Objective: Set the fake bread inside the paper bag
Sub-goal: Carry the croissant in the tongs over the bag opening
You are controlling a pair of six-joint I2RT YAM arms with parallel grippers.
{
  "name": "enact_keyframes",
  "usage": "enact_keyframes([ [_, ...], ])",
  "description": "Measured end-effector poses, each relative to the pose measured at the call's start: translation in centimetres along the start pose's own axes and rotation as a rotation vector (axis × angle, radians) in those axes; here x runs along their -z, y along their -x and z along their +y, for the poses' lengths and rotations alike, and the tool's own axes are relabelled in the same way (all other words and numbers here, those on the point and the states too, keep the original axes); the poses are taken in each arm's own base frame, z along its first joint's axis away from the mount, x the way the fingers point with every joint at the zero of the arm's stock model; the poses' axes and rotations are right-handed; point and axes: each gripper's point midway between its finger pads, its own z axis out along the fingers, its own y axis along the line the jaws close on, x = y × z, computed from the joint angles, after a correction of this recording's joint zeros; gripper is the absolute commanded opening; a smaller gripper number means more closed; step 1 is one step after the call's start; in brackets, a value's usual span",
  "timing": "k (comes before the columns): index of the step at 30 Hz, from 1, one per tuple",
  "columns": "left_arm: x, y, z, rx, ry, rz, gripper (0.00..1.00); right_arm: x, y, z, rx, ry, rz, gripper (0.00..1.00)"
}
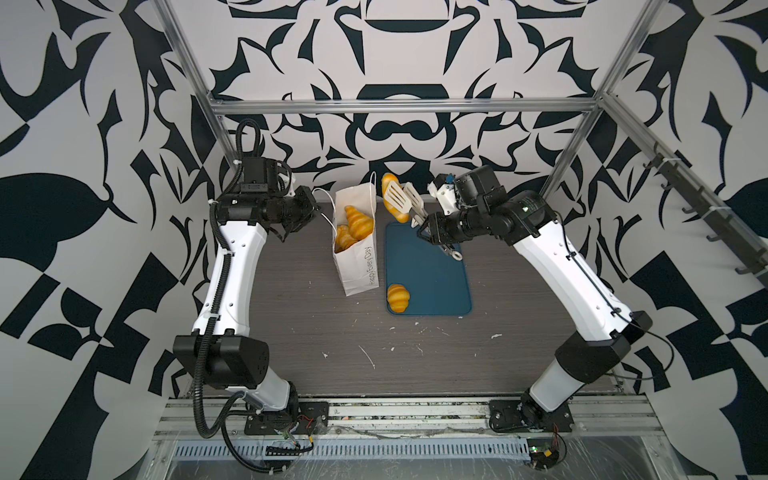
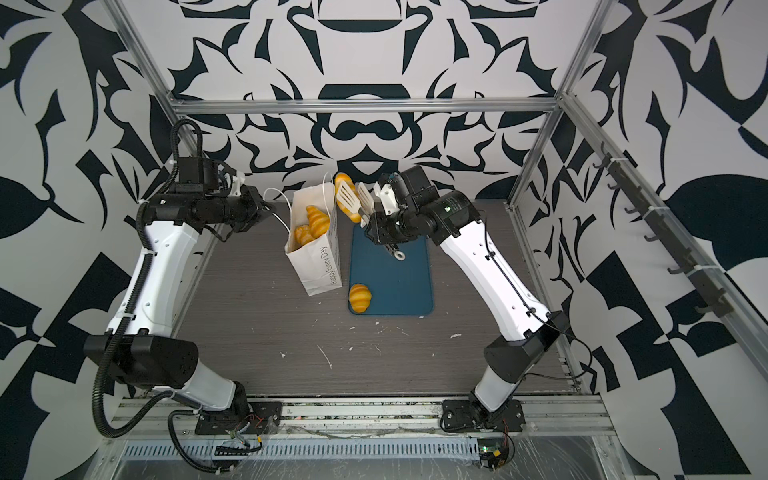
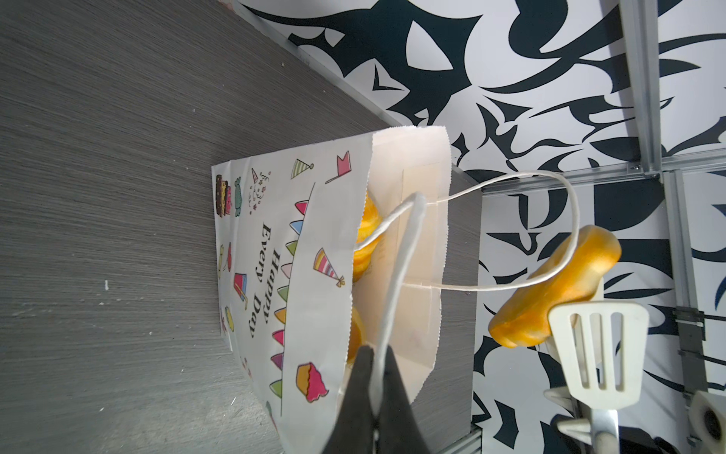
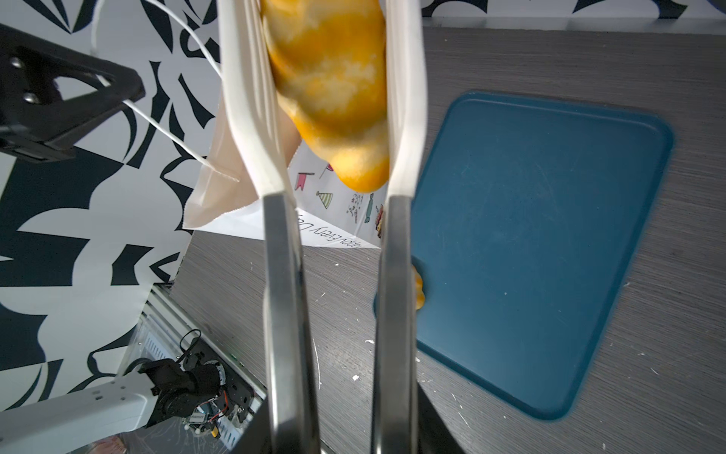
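Observation:
The white paper bag [image 1: 358, 266] [image 2: 321, 266] stands open left of the blue tray, with croissants [image 1: 358, 222] [image 3: 367, 236] inside. My left gripper [image 1: 316, 208] [image 3: 375, 350] is shut on the bag's near cord handle [image 3: 396, 275], pulling the mouth open. Shut on a pair of white slotted tongs [image 1: 399, 197] [image 3: 597, 353], my right gripper [image 1: 424, 227] [image 4: 341, 440] reaches in from the right. The tongs pinch a long golden piece of fake bread [image 1: 390, 183] [image 3: 550, 283] [image 4: 330, 78] in the air beside the bag's far top edge. One croissant [image 1: 398, 297] [image 2: 360, 297] lies on the tray's near left corner.
The blue tray [image 1: 436, 270] [image 4: 530, 255] lies flat right of the bag. The bag's far handle loop [image 3: 569, 220] hangs close to the held bread. Metal frame posts and patterned walls enclose the grey table [image 1: 332, 332].

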Motion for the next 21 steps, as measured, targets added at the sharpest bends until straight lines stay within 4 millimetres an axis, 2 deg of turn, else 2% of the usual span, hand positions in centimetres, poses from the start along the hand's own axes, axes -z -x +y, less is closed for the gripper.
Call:
enact_keyframes([
  [9, 0.0, 0.0, 0.0, 0.001, 0.001, 0.001, 0.0, 0.5, 1.0, 2.3, -0.003, 0.115, -0.031, 0.41],
  [21, 0.0, 0.0, 0.0, 0.001, 0.001, 0.001, 0.0, 2.6, 3.0, 6.1, 0.035, 0.259, -0.094, 0.41],
])
